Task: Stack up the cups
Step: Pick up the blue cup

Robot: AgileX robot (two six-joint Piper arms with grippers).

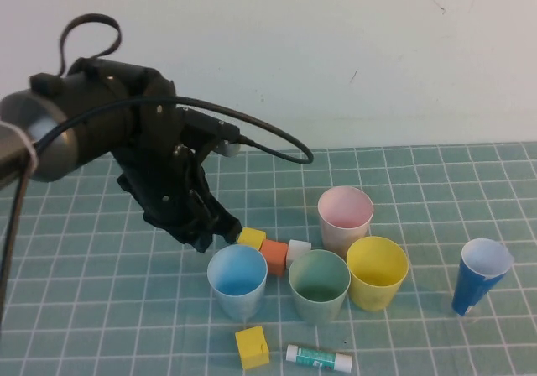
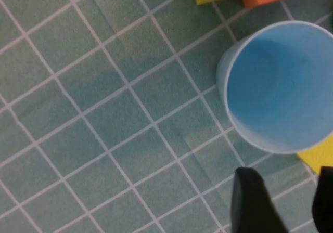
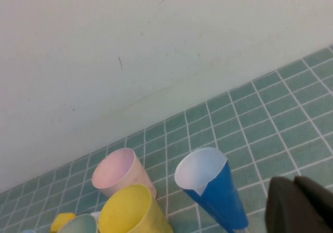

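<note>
Your left gripper [image 2: 283, 202] hovers beside the light blue cup [image 1: 237, 280], fingers parted, holding nothing. Only the right wrist view shows your right gripper [image 3: 302, 204], closed and empty, near the dark blue cup [image 3: 216, 194].

A dark blue cup [image 1: 482, 274] stands well right on the mat [image 1: 419, 342]. Yellow [image 1: 251, 238], orange [image 1: 274, 257] and white [image 1: 298, 252] blocks sit in a touching row. Another yellow block [image 1: 252, 347] and a glue stick [image 1: 319, 358] lie near the front edge.

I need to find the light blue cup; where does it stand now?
In the high view the light blue cup stands upright left of the pale green cup, just below the left gripper.
</note>
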